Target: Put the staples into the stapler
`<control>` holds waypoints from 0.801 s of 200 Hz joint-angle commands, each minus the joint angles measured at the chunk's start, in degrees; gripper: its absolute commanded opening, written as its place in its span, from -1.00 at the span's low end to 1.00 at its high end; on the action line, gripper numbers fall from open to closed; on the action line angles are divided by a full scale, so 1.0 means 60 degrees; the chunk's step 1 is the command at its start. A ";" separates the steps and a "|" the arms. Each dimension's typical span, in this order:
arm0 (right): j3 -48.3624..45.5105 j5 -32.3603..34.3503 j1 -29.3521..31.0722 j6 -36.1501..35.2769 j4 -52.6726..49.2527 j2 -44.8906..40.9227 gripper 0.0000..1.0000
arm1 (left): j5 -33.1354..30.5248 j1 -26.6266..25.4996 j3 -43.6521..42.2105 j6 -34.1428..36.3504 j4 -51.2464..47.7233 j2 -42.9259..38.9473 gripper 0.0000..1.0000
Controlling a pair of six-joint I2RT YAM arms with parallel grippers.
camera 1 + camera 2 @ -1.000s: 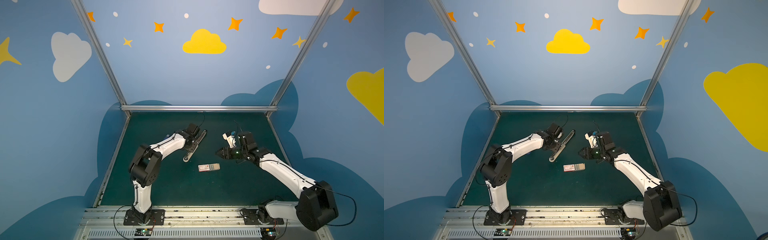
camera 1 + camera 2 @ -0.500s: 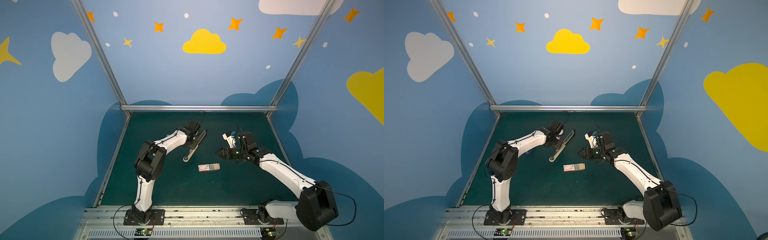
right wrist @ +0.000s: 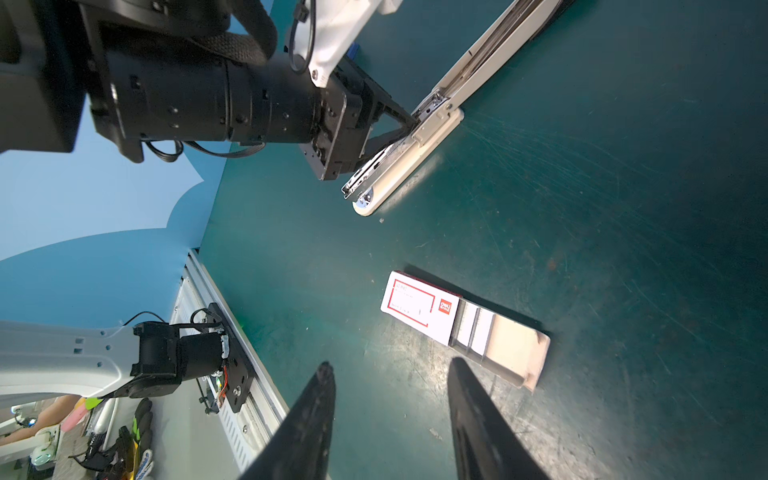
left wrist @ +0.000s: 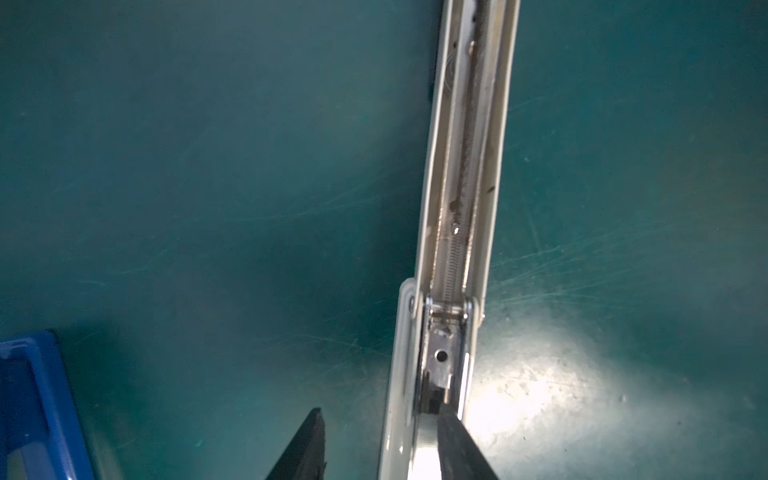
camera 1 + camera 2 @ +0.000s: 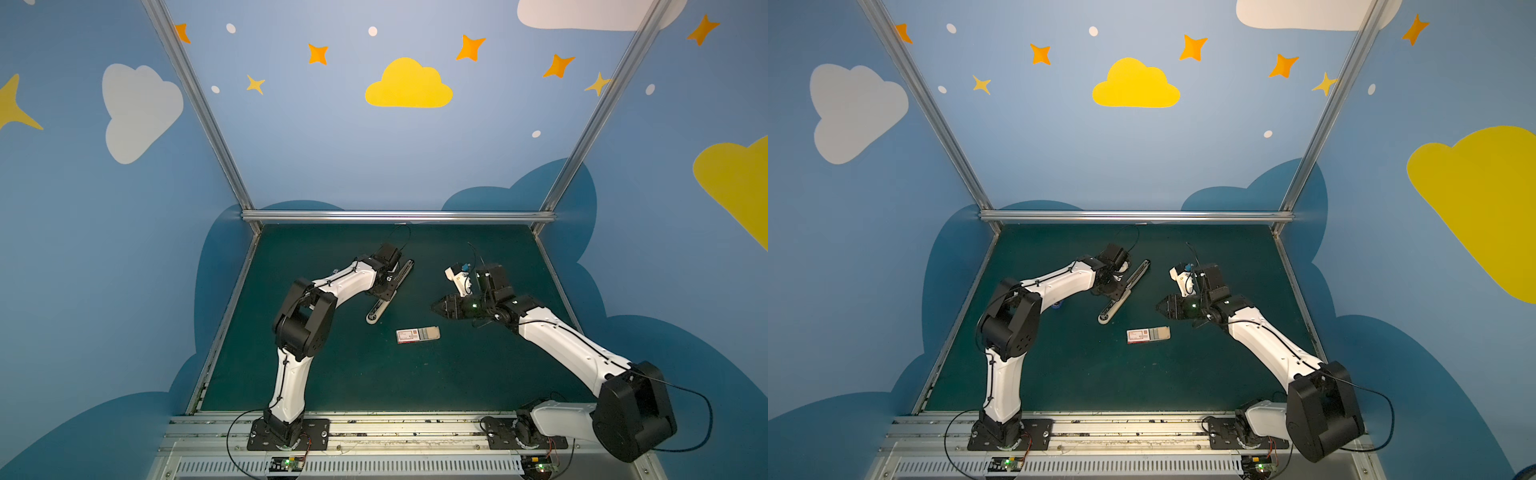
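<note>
In both top views the stapler (image 5: 404,273) (image 5: 1136,276) lies opened out flat on the green table (image 5: 374,374), set at an angle left of the middle. My left pincer (image 5: 386,291) (image 5: 1117,291) is down on its middle part. The box (image 5: 409,336) (image 5: 1139,336) lies nearer the front, apart from the stapler, with its tray (image 5: 432,333) (image 5: 1163,333) slid out to the right. My right pincer (image 5: 434,308) (image 5: 1158,308) hangs above the table near the tray's end, farther back, pointing left and touching nothing.

In the left wrist view my left pincer (image 4: 380,415) is released. One finger (image 4: 457,444) sits in the stapler's open channel. The other stands clear of its outer wall, with bare table between. A blue thing (image 4: 33,395) shows at the edge.

In the right wrist view my right pincer (image 3: 391,365) is released and empty, its fingers well apart over the table. The staples (image 3: 473,332) lie in rows in the beige tray, which sticks partly out of the white-and-red box. Beyond them my left pincer meets the stapler near its hinge.
</note>
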 commanded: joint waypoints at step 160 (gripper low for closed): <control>-0.0247 -0.0065 -0.0093 0.0152 0.0224 -0.0214 -0.10 | -0.0127 -0.0151 -0.1888 -0.0500 -0.0055 -0.1074 -0.22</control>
